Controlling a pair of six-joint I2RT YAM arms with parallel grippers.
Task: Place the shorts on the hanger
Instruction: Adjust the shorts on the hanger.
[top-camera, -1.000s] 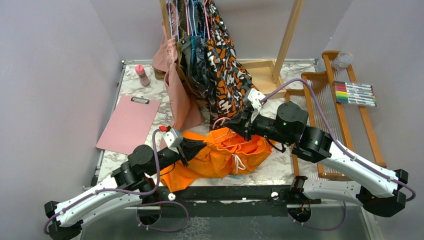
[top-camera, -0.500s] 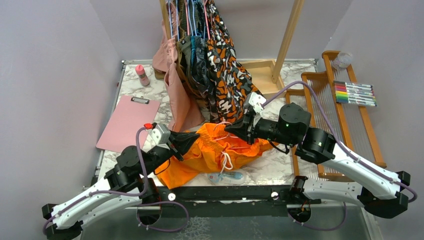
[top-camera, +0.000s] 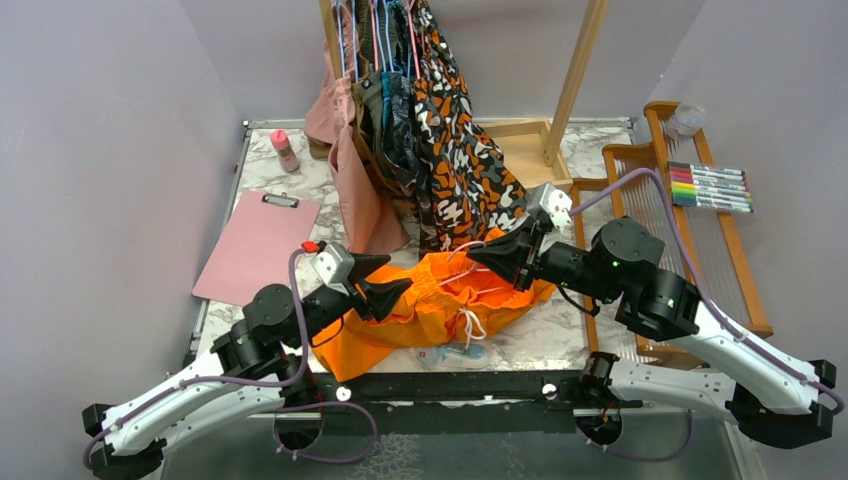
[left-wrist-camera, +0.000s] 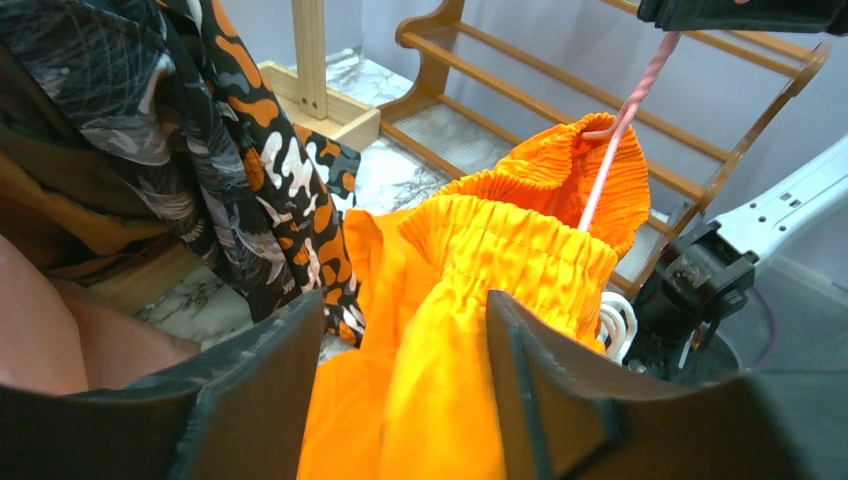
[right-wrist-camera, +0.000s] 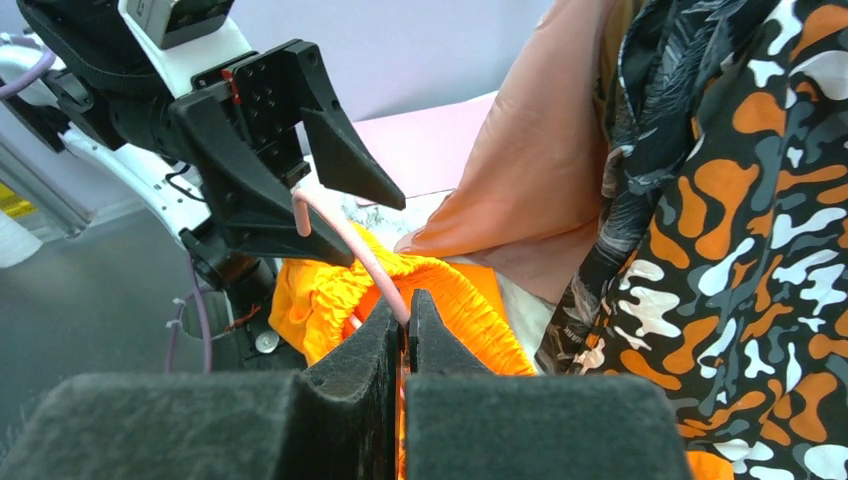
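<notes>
Marble surface (top-camera: 556, 336), right end effector (top-camera: 474, 254) clamping hanger (right-wrist-camera: 350, 250) above shorts (top-camera: 430, 312), left end effector (top-camera: 398, 272) open beside shorts

Most of hanger (left-wrist-camera: 641, 100) (inside shorts (left-wrist-camera: 500, 260)) unseen

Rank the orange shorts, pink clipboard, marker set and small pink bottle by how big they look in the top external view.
1. orange shorts, even partly hidden
2. pink clipboard
3. marker set
4. pink bottle
</notes>
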